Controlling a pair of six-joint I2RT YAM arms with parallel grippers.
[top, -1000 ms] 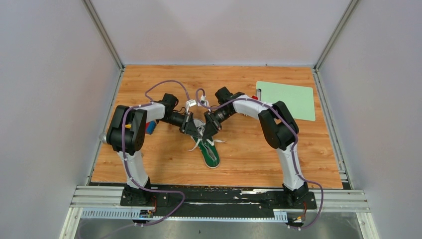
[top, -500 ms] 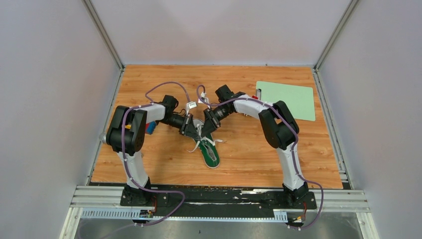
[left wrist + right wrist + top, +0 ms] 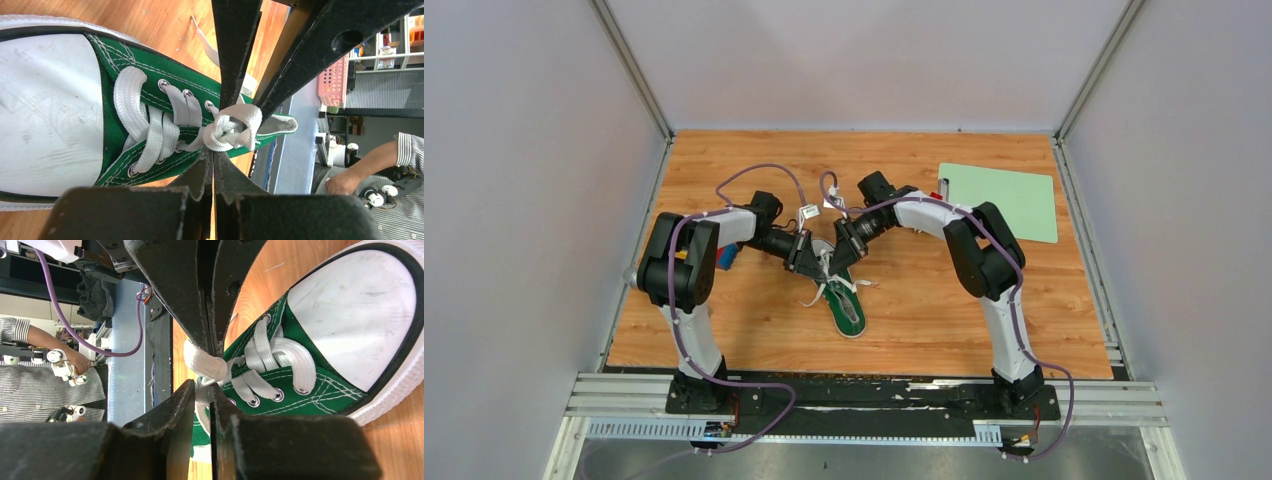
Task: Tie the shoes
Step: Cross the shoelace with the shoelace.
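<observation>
A small green shoe [image 3: 849,312] with a white toe cap [image 3: 50,100] lies mid-table, heel toward the arm bases. Its white laces [image 3: 232,132] are bunched into a knot at the top eyelets. In the left wrist view my left gripper [image 3: 215,154] is shut, its tips pinching the lace at the knot's underside. My right gripper [image 3: 202,389] comes from the opposite side, jaws drawn in to a narrow slit with a strand of lace [image 3: 205,362] between them. Both grippers, left [image 3: 817,262] and right [image 3: 839,262], meet over the shoe's tongue.
A pale green board [image 3: 1001,200] lies at the back right of the wooden table. A small blue object [image 3: 727,255] sits by the left arm. Loose lace ends [image 3: 814,295] trail onto the table beside the shoe. Grey walls enclose three sides.
The right gripper's jaws have narrowed onto the lace. Both grippers barely moved over the shoe; the shoe has stayed in place.
</observation>
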